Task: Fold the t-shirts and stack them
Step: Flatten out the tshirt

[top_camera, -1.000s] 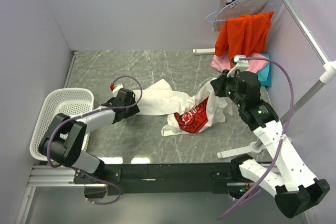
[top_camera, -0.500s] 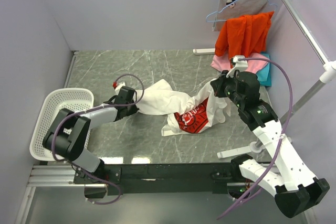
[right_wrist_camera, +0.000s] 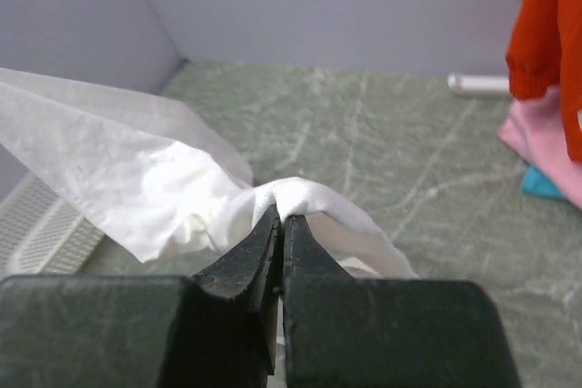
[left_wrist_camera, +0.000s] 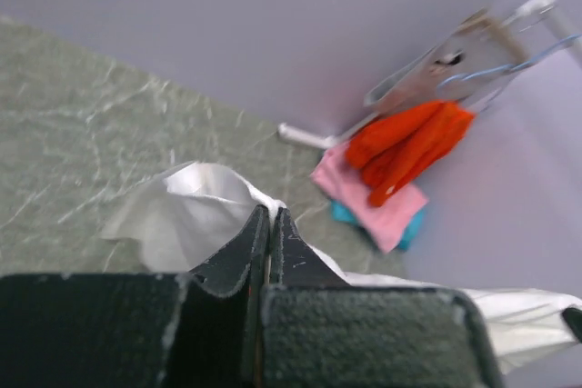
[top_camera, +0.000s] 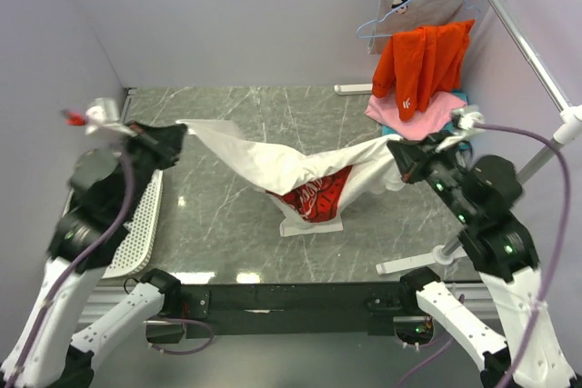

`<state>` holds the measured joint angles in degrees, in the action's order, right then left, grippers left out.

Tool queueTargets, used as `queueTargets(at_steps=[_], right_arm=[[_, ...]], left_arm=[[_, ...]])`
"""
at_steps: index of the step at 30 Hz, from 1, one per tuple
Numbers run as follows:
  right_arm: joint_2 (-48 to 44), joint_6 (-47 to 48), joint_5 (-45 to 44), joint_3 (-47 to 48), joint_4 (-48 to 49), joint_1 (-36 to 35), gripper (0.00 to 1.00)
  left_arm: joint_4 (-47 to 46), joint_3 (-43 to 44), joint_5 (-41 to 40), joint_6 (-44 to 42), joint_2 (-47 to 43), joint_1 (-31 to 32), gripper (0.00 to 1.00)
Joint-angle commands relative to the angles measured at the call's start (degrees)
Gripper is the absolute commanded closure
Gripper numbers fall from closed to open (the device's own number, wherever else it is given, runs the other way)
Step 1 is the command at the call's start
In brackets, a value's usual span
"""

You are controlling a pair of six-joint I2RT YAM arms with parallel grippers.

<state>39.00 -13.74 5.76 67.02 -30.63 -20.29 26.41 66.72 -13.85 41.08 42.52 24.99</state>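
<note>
Pale lavender walls (top_camera: 227, 15) enclosed a grey-green marbled tabletop (top_camera: 273, 111). A metal rail (top_camera: 518, 34) slanted across the right corner. Bright glints (top_camera: 238, 276) lay along the front edge.

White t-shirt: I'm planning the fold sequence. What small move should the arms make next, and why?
Probably draw both grippers a little farther apart. The left gripper and right gripper each pinch the white t-shirt, held above the table, but its middle sags, bunched, with the red print hanging low. Tensioning should open the cloth before laying it flat.

Teal shirt (right_wrist_camera: 546, 184) mostly under pink shirt (right_wrist_camera: 544, 138), chest print (top_camera: 314, 199) lettering crumpled, unreadable.
</note>
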Motion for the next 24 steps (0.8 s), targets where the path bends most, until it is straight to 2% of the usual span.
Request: queueTargets(at_steps=[1,6,15,20,23,24], right_arm=[[-4.54,1.87,5.14,6.36,-0.83,0.17,1.00],[-8.06,3.71,4.79,13.02,-2.76,0.26,1.00],[-7.54,5.04,8.83,23.85,-2.15,0.34,1.00],[-7.45,3.90,11.47,24.31,0.83,0.34,1.00],[-6.14,4.24,8.23,18.53,2.68,0.34,1.00],[-4.57,4.33,7.26,16.84,3.55,0.26,1.00]], left_arm=[[9.44,5.87,1.27,-1.09,-5.07,0.14,0.99],[11.99,14.64,4.78,-1.18,-10.17,0.14,0.99],[13.84,27.22,8.22,-3.46,-10.79,0.06,0.99],[14.89,28.30,6.21,-3.90,-10.79,0.06,0.99],[15.07,24.35,3.66,-3.64,-10.27,0.06,0.99],[14.37,20.68,1.82,-3.55,-10.27,0.14,0.99]])
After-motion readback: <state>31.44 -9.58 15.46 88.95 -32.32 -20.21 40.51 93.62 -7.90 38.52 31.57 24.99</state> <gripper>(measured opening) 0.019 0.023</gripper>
